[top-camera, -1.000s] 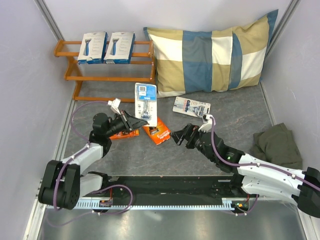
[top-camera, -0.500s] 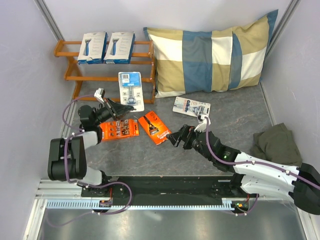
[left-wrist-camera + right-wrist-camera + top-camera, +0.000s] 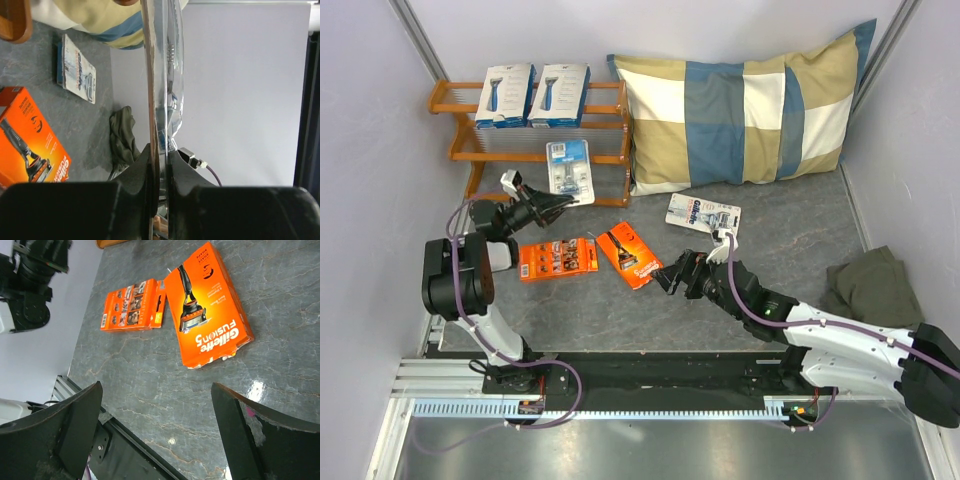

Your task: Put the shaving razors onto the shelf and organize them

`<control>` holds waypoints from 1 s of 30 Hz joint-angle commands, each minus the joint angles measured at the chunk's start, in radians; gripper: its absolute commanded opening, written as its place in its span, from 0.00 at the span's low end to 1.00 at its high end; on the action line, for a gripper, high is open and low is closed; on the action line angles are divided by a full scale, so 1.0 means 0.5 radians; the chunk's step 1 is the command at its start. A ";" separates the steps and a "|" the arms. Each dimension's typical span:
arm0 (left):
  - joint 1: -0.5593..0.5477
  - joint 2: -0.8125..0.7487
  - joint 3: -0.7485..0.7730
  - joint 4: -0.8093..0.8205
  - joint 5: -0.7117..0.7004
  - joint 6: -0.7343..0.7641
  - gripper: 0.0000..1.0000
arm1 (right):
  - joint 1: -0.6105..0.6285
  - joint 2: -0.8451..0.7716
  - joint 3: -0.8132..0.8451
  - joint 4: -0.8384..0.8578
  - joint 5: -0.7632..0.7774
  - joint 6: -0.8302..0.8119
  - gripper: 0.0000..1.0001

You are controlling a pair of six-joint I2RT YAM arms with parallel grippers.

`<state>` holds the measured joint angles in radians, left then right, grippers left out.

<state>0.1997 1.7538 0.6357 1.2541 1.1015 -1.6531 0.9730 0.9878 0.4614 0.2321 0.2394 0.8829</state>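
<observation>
Pillow (image 3: 750, 110): propped on the back wall, ahead and to the right of the left claw (image 3: 555, 203). Not part of the job.

Shelf (image 3: 605, 128): directly ahead of the left claw, close. Both white boxes (image 3: 506, 95) stand side by side on its top tier, faces out, so that row looks done.

Green cloth (image 3: 875, 290): well off to the right claw's (image 3: 672, 277) right. Ignore it.

Held blister pack (image 3: 568, 167): the left claw is pinched tight on its bottom edge and holds it upright in front of the shelf's lower tiers. The wrist view shows the card edge-on between the fingers. An edge grip makes sense here, since the pack is thin and flat and standing it up lets it go in face-out like the boxes. Can't tell if it's touching the rods yet.

Second blister pack (image 3: 704, 214): flat on the table (image 3: 790, 240), just beyond the right claw.

Big orange pack (image 3: 207, 310): flat on the table, just ahead of the right claw. Small orange pack (image 3: 134, 305): lies beside it on the far side, between the two claws.

Right claw: spread wide, holding nothing, well above the table. My read is it's lined up for the big orange pack. That pack lies flat, so the pickup likely needs an edge.
</observation>
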 commanded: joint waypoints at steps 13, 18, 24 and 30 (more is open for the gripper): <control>-0.056 0.033 0.539 -0.594 0.076 0.410 0.02 | -0.041 0.111 0.031 0.131 -0.135 -0.051 0.98; -0.123 0.152 0.633 -0.652 0.080 0.444 0.02 | -0.050 0.135 0.050 0.131 -0.175 -0.060 0.98; -0.221 0.287 0.817 -0.796 0.052 0.499 0.02 | -0.053 0.129 0.044 0.128 -0.187 -0.066 0.98; -0.301 0.361 0.980 -1.050 -0.031 0.609 0.03 | -0.071 0.117 0.041 0.100 -0.203 -0.082 0.98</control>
<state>0.0692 1.9217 1.0557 0.7982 1.1007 -1.4345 0.9459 1.0542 0.4614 0.2596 0.1501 0.8608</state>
